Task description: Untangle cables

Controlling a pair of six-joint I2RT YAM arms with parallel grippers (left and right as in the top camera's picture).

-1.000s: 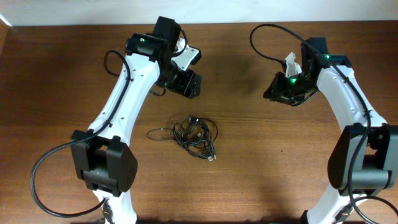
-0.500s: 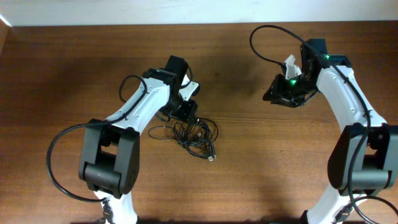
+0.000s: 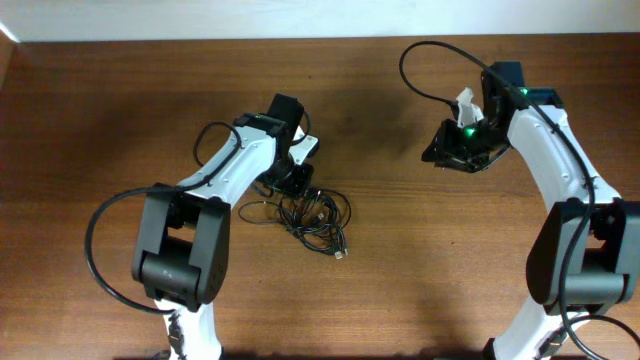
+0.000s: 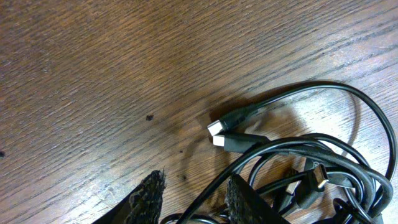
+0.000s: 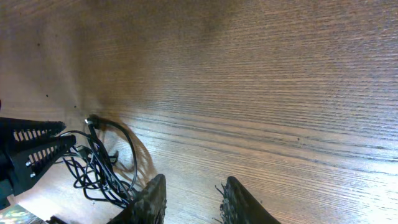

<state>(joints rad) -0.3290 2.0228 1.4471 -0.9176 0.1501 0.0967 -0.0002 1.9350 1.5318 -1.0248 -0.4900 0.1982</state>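
The cables (image 3: 315, 215) lie as one tangled black bunch on the wooden table (image 3: 120, 110), with a loop trailing left and a plug at the lower right. My left gripper (image 3: 297, 185) is low over the bunch's upper left edge. In the left wrist view the cables (image 4: 298, 168) show at least three silvery-tipped plugs (image 4: 216, 132). The left gripper (image 4: 193, 183) stands partly open, one black strand running between its fingers without being pinched. My right gripper (image 3: 445, 155) hovers far to the right, open and empty. From the right wrist, the right gripper (image 5: 193, 186) sees the cables (image 5: 99, 168) at the far left.
The thicker black cable of the right arm (image 3: 420, 60) loops above the table at the back. The left arm's cable (image 3: 100, 250) curves out near its base. The left arm's fingers (image 5: 31, 149) show at the left edge of the right wrist view.
The left arm has swung from the back of the table down onto the cable bunch, and its jaws have narrowed around a strand. The right arm has hardly moved.
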